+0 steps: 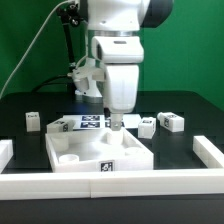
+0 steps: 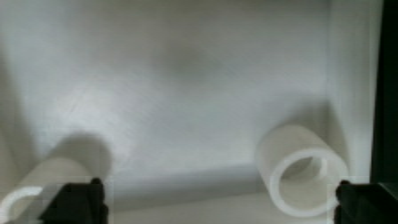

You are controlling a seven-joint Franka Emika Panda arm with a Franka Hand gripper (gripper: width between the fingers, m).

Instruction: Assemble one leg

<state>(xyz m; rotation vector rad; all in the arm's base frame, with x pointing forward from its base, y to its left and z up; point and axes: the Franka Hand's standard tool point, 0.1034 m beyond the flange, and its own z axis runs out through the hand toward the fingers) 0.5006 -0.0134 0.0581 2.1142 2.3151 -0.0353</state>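
The large white tray-like panel lies in the middle of the table. My gripper points down over its far edge, open and empty. In the wrist view the gripper shows its dark fingertips wide apart over the panel's white surface, with a round raised socket near one finger and another socket near the other. Small white legs with tags stand on the table: two at the exterior view's left, two at its right. None is held.
The marker board lies just behind the panel, beside the gripper. White border bars run along the exterior view's left, right and front. A black stand with cables rises at the back.
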